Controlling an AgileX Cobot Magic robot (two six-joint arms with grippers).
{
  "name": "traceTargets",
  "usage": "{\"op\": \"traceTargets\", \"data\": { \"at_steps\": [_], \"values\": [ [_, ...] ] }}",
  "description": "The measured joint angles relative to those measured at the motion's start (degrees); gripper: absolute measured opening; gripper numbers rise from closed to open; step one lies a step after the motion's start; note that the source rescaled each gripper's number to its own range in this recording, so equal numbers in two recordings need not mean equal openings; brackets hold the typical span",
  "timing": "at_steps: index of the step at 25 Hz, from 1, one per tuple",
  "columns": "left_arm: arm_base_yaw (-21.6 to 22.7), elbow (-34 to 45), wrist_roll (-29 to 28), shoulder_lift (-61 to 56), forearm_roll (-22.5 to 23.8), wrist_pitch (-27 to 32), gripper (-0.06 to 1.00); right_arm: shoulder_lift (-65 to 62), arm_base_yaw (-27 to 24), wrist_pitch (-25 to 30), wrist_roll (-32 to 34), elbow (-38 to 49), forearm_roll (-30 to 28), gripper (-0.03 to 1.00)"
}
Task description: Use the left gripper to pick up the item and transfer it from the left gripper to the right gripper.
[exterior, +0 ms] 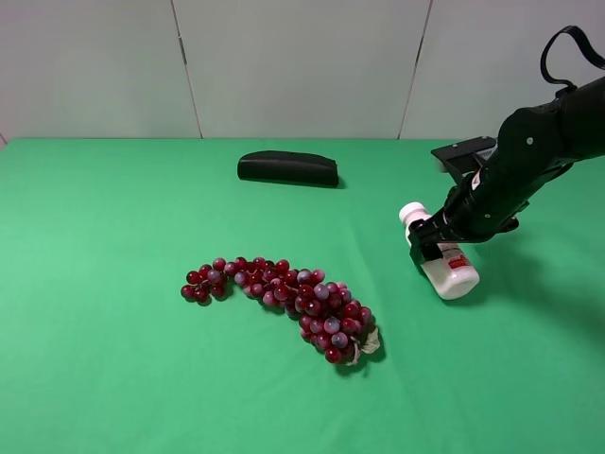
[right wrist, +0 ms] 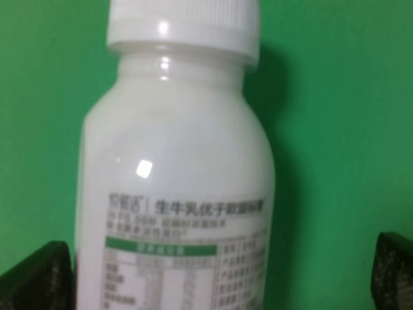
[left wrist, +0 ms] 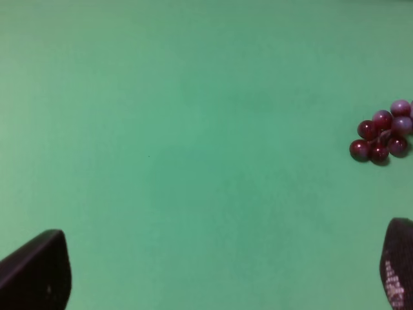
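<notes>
**Bottle lies on the cloth between spread right jaws**

The bottle [exterior: 444, 260] lies on its side on the green table [exterior: 113, 378], at the right of the high view, cap toward the back wall. The right gripper [exterior: 427, 248] is low over it, its jaws straddling the bottle's upper body. In the right wrist view the bottle [right wrist: 174, 194] fills the middle, and the two fingertips [right wrist: 35, 278] sit at the frame's lower corners with a clear gap only on the right side of the bottle, so the jaws are spread and not pinching it.

The left gripper [left wrist: 219, 271] is out of the high view. Its wrist camera shows its fingers [left wrist: 35, 271] wide apart over bare green cloth, holding nothing, with the end of the grapes [left wrist: 384, 132] near one edge.

The grapes [exterior: 284, 293] lie mid-table, left of the bottle and apart from it. A black case [exterior: 287, 168] lies farther back.
</notes>
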Motion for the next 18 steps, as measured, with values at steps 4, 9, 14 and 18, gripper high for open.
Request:
{"op": "traceTargets", "data": {
  "at_steps": [4, 9, 14, 18],
  "values": [
    [0.0, 0.0, 0.0, 0.0, 0.0, 0.0, 0.89, -1.06, 0.0, 1.25, 0.0, 0.0, 0.0, 0.99],
    [0.0, 0.0, 0.0, 0.0, 0.0, -0.05, 0.89, -4.29, 0.0, 2.5, 0.0, 0.0, 0.0, 0.99],
    [0.0, 0.0, 0.0, 0.0, 0.0, -0.05, 0.89, -8.51, 0.0, 6.01, 0.0, -0.07, 0.0, 0.99],
    [0.0, 0.0, 0.0, 0.0, 0.0, -0.05, 0.89, -13.15, 0.0, 9.88, 0.3, -0.07, 0.0, 0.99]
  ]
}}
